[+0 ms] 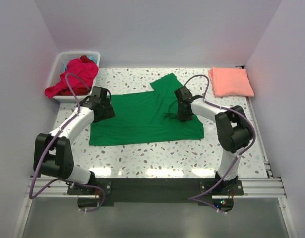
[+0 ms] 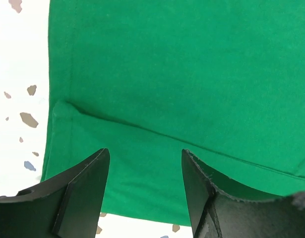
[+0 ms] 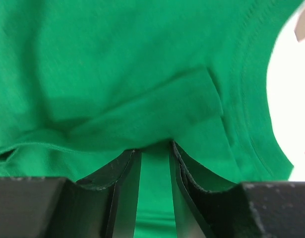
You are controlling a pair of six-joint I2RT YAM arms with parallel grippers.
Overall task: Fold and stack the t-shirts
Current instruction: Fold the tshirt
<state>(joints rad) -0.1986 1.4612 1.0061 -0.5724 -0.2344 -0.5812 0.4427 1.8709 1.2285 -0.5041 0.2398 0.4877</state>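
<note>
A bright green t-shirt (image 1: 142, 119) lies spread flat on the speckled table (image 1: 157, 156), one sleeve pointing to the back. My left gripper (image 1: 105, 111) hovers over its left edge, jaws wide open, with flat green cloth (image 2: 192, 74) and its side hem under them and nothing between the fingers (image 2: 145, 158). My right gripper (image 1: 184, 116) is down on the shirt's right part near the collar. Its jaws (image 3: 153, 148) stand a narrow gap apart, and a rumpled fold of green cloth (image 3: 117, 74) lies at the tips. A folded salmon-pink t-shirt (image 1: 230, 82) lies at the back right.
A white plastic basket (image 1: 59, 60) stands at the back left, with red and magenta t-shirts (image 1: 75, 75) heaped in it and spilling over its front rim. White walls close in the table on three sides.
</note>
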